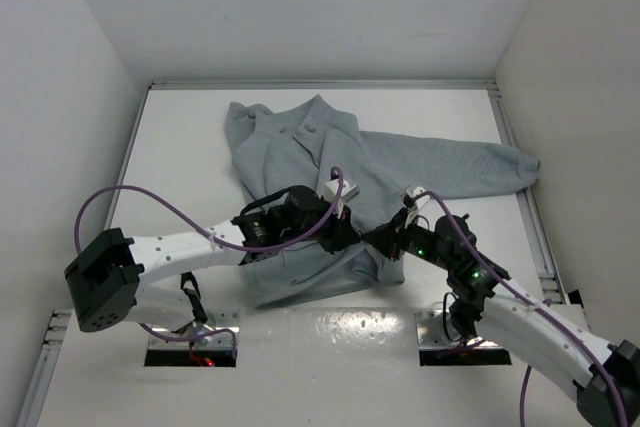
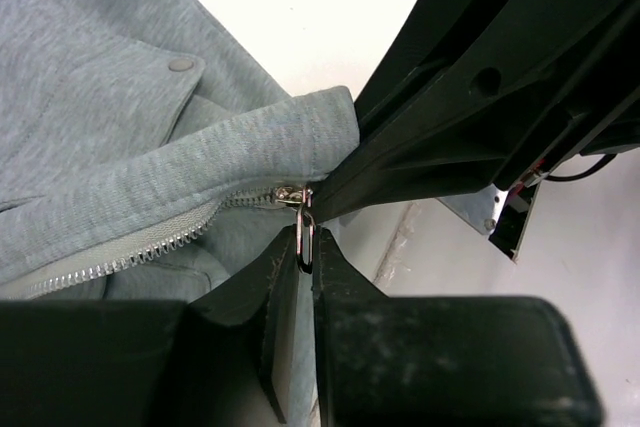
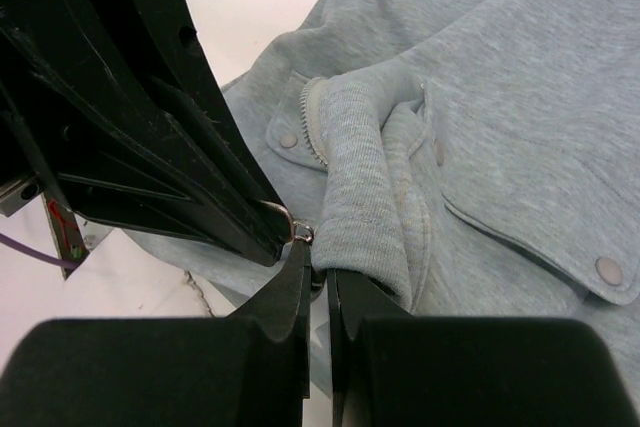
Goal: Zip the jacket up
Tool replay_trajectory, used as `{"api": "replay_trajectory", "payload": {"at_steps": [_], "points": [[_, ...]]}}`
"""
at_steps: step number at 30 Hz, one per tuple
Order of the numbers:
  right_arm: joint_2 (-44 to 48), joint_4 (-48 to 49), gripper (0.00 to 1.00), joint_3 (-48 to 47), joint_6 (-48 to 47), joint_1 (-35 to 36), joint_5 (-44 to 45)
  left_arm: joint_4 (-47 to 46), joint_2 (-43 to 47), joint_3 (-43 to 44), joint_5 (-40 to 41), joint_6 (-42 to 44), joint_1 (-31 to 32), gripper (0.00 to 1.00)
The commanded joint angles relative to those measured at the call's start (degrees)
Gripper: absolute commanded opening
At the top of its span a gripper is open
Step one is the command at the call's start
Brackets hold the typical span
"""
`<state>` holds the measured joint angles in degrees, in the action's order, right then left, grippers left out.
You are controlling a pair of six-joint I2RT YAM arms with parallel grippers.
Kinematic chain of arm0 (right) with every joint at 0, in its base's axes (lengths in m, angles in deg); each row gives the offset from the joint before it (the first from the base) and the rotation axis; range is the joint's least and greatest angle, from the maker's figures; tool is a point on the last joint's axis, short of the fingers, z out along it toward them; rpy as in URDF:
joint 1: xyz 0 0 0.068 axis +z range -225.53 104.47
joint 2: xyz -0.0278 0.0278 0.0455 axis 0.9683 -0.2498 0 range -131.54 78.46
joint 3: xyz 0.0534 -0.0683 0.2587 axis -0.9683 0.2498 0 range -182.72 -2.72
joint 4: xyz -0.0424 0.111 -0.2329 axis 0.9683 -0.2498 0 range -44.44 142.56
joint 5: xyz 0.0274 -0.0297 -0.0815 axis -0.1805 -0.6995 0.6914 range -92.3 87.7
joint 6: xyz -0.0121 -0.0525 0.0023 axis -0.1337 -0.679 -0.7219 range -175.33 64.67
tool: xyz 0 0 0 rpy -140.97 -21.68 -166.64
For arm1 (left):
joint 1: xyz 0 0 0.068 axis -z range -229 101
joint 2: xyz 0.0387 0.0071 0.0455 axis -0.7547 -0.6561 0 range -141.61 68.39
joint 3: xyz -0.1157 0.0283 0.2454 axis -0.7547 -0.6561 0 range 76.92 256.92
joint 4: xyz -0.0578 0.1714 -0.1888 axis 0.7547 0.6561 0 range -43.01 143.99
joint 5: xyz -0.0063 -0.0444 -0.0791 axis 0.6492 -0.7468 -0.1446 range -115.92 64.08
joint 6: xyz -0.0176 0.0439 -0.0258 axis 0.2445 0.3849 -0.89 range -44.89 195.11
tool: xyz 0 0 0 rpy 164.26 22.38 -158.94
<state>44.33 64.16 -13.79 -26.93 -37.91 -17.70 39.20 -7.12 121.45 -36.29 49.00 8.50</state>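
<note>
The light grey jacket (image 1: 400, 162) lies spread on the white table (image 1: 180, 157), one sleeve stretched to the right. Both grippers meet at its near hem. My left gripper (image 2: 306, 247) is shut on the small metal zipper pull (image 2: 304, 232), which sits at the low end of the open zipper teeth (image 2: 150, 247). From the opposite side, my right gripper (image 3: 320, 265) is shut on the edge of the ribbed hem (image 3: 360, 197), right beside the pull (image 3: 298, 231). From above, the left gripper (image 1: 352, 231) and right gripper (image 1: 384, 240) almost touch tip to tip.
White walls close in the table on the left, back and right, with a metal rail (image 1: 530, 207) along the right edge. Purple cables (image 1: 120, 192) loop above both arms. Snap buttons (image 3: 606, 269) mark the pocket flaps beside the zipper.
</note>
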Motion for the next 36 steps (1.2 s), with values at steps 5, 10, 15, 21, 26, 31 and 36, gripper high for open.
{"api": "replay_trajectory", "payload": {"at_steps": [5, 10, 15, 21, 26, 31, 36], "points": [[1.2, 10.0, 0.0, -3.8, 1.0, 0.2, -2.6, -0.9, -1.0, 0.5, -3.0, 1.1, -0.5, 0.07], [1.1, 10.3, 0.0, -3.9, 1.0, 0.2, -3.3, -3.0, -1.0, 0.5, -4.3, 1.7, -1.0, 0.06], [2.3, 7.9, 0.0, -4.5, -0.6, 0.3, -3.6, -1.5, -1.0, 0.5, -4.3, 1.0, -3.3, 0.0], [6.0, 1.1, 0.0, -5.6, -3.7, 0.2, -5.4, 2.5, -1.0, 1.0, -5.0, -2.0, -9.7, 0.0], [9.5, -3.0, 0.0, -5.7, -6.5, 0.2, -7.4, 4.7, -1.7, 1.0, -4.4, -2.0, -13.0, 0.0], [12.1, -6.7, 0.0, -6.1, -8.2, 0.1, -8.0, 7.6, -2.3, 3.5, -1.2, 0.7, -16.1, 0.0], [14.9, -14.5, 0.0, -7.1, -10.6, 0.3, -5.9, 10.8, -3.9, 7.1, 2.8, 7.5, -21.4, 0.0]]}}
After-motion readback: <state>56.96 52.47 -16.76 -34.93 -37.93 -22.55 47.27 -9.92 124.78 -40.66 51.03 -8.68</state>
